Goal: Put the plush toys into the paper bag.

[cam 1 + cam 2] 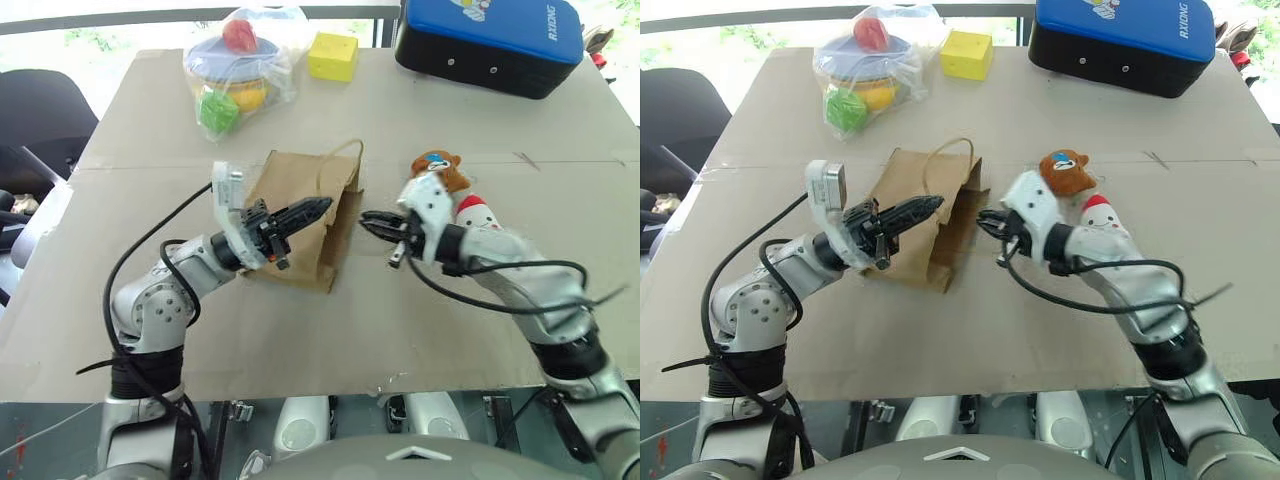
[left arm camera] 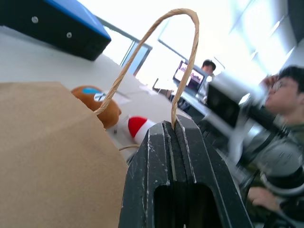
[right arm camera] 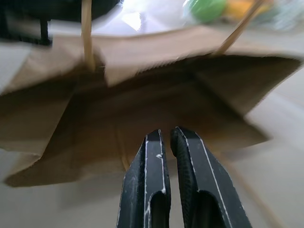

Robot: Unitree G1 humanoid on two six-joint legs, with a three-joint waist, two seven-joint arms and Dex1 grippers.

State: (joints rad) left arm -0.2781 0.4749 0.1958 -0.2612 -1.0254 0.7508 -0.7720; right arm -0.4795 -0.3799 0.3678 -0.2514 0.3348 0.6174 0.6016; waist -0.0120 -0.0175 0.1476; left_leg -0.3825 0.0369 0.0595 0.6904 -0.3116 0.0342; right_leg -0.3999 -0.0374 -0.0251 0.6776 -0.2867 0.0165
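Observation:
The brown paper bag [image 1: 290,175] lies on its side in the middle of the table, its mouth facing my right arm. My left gripper [image 1: 322,207] reaches across the bag and is shut on one twisted handle loop [image 2: 142,42], holding it raised. My right gripper [image 1: 366,220] is slightly open, with its tips just in front of the bag's open mouth [image 3: 156,95]. It pinches nothing. The brown plush toy [image 1: 440,167] with a blue patch and the white plush toy [image 1: 478,212] with a red cap lie just behind my right wrist.
A clear plastic bag of colourful toys [image 1: 238,65] and a yellow cube [image 1: 332,56] sit at the back of the cardboard-covered table [image 1: 150,130]. A blue and black case [image 1: 490,40] stands at the back right. A person [image 2: 285,95] sits beyond the table.

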